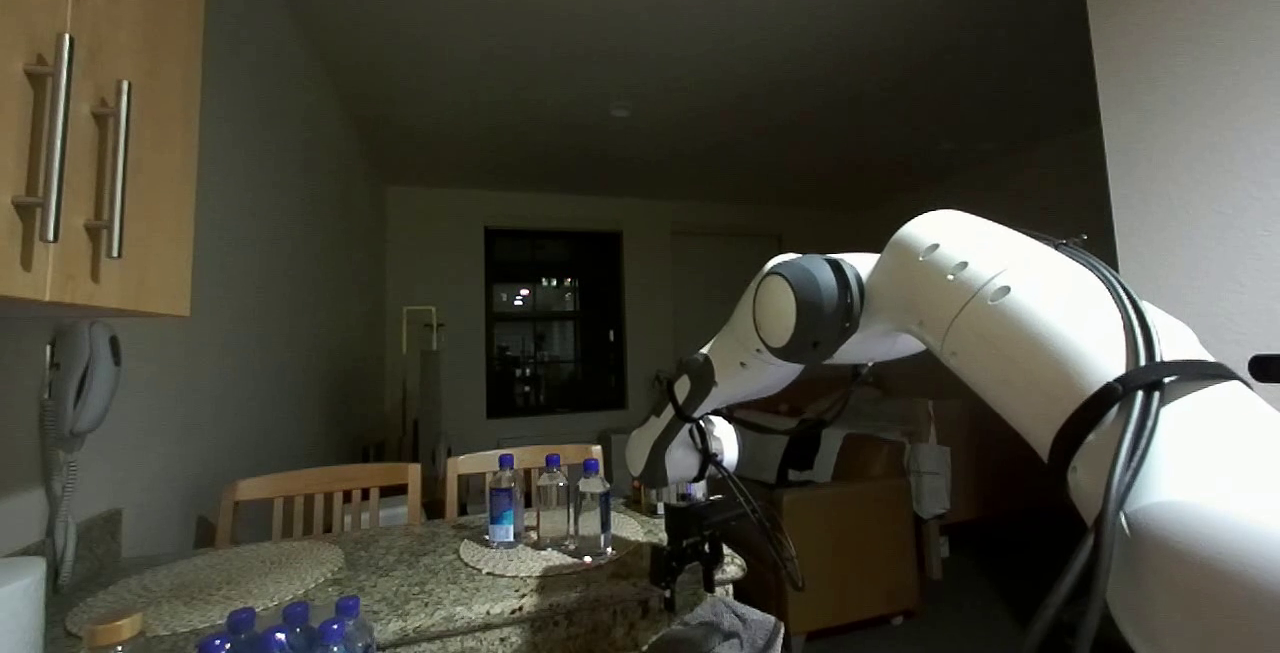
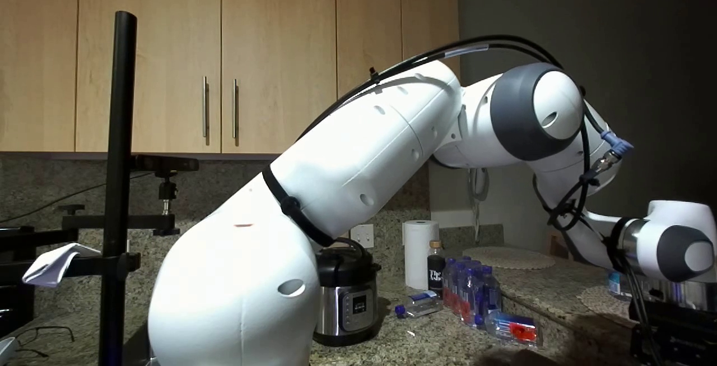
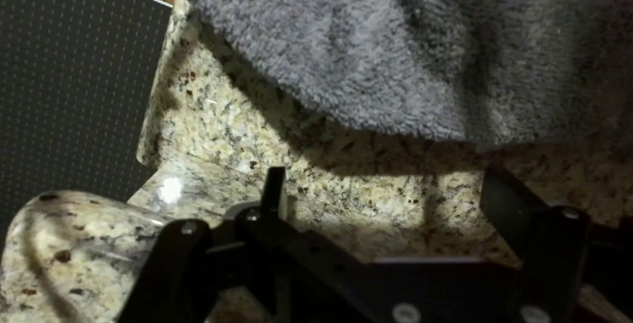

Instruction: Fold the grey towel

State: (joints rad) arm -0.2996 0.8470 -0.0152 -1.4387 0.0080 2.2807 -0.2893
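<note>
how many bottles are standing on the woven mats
3 seen in an exterior view: left bottle, middle bottle, right bottle, in a row on one woven mat; more may be hidden.

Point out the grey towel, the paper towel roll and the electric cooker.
Grey towel (image 3: 381, 61): wrist view, the middle of its visible cloth.
Paper towel roll (image 2: 417, 255): in an exterior view, its white side.
Electric cooker (image 2: 353, 307): in an exterior view, its front control panel.

Bare granite counter (image 3: 217, 110) along the grey towel (image 3: 346, 56) leaves room to pass. Across that strip from the towel, the raised ledge (image 3: 89, 239) stands in the way, three bottles (image 1: 553, 508) on top
</note>
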